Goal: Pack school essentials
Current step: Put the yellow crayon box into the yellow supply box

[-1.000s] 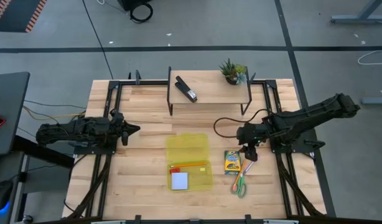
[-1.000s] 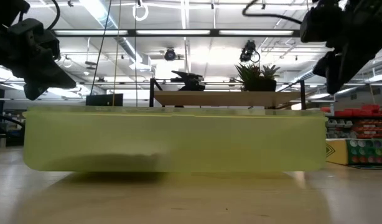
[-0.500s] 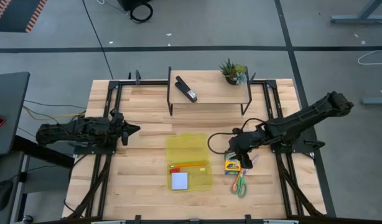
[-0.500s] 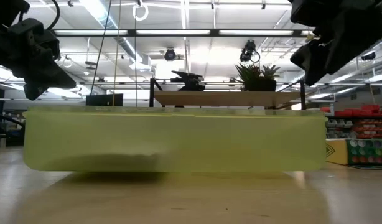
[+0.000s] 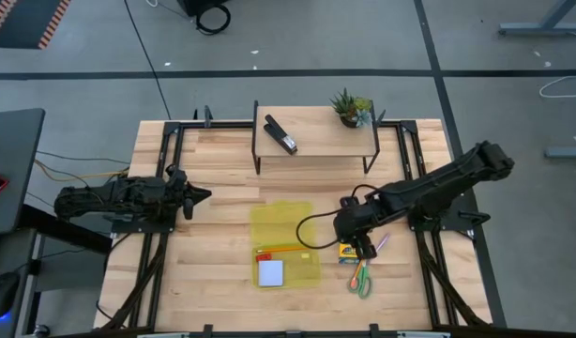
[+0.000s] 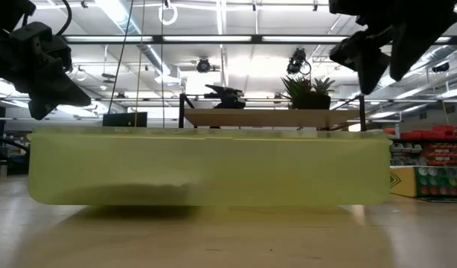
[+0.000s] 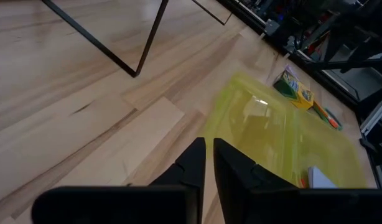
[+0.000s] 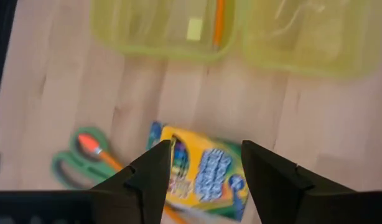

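The right gripper (image 8: 200,180), fingers partly open and holding nothing, hangs directly above the yellow-green crayon box (image 8: 200,180), which lies flat on the pale wooden table (image 5: 213,244) just beside the open yellow translucent plastic case (image 5: 285,244). A good grasp, judged from this pose, calls for a straight descent so that one finger passes each short end of the box, closing only once both pads reach below its upper face; the box shows slightly skewed between the fingers in the right wrist view, so a small wrist turn would likely help. The green-handled scissors (image 5: 361,279) lie just beyond the box, away from the case, and could be nudged. An orange pencil (image 5: 286,249) and a pale blue notepad (image 5: 270,272) lie inside the case. The left gripper (image 7: 208,163), fingers nearly together around nothing, waits on the case's far side, well apart.
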You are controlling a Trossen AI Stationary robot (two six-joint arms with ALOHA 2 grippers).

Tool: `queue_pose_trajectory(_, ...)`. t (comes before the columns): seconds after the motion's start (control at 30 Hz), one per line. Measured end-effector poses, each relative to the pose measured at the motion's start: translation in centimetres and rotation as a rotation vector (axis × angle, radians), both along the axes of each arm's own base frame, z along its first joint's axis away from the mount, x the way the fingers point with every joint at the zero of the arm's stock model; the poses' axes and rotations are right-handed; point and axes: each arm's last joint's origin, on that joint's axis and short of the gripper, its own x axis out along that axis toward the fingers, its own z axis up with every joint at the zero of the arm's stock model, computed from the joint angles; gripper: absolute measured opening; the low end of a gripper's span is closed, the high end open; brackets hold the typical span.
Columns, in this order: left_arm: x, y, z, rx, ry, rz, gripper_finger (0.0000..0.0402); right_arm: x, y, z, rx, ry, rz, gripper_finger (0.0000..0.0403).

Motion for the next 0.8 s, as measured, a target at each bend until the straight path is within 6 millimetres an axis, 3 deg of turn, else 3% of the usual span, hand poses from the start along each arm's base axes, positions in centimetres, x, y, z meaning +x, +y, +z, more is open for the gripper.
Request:
queue_pose_trajectory(0.27, 0.0, 0.0, 0.0, 0.0, 0.0, -0.001, 0.0028, -0.6, 0.0, 0.1, 0.025, 0.116, 0.02, 0.026)
queue_pose_trajectory(0.53, 0.0, 0.0, 0.0, 0.0, 0.0, 0.0, 0.004, -1.4, 1.1, 0.0, 0.007, 0.121, 0.324, 0.0324)
queue_pose_trajectory(0.8, 0.0, 0.0, 0.0, 0.0, 0.001, 0.0, 0.0031, -1.6, 1.5, 0.0, -0.089, 0.071, 0.559, 0.0337)
